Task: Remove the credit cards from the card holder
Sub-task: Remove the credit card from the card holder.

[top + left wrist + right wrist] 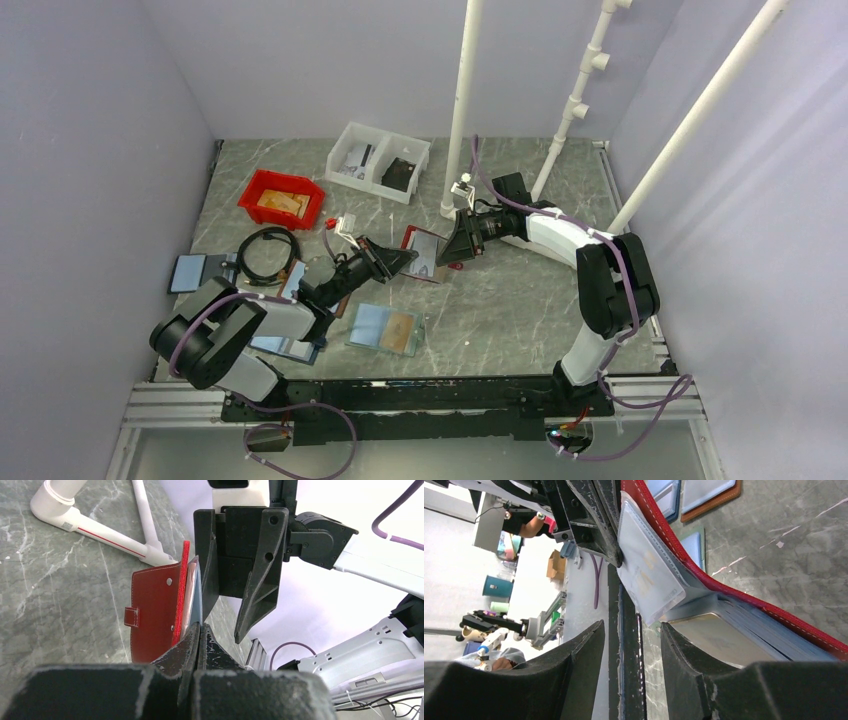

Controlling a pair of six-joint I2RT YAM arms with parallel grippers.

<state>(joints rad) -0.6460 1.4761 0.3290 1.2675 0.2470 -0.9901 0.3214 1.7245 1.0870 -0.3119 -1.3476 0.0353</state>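
Note:
The red card holder (428, 256) is held up off the table, open, between the two arms. My left gripper (406, 260) is shut on the edge of one of its pale blue-grey inner sleeves (196, 592); the red cover (152, 610) hangs to the left of the jaws. In the right wrist view the clear sleeve (647, 575) holds a pale card, with the stack of sleeves (744, 625) and red edge (774, 611) behind. My right gripper (450, 247) is open and empty, its fingers (257, 575) facing the holder's free edge, just beside the sleeve (630, 627).
A teal holder with an orange card (386, 328) lies near front centre. A brown holder (293, 281) and blue holders (188, 272) lie left. A black cable (265, 255), red bin (282, 198), white tray (378, 160) and white pipes (460, 120) stand behind.

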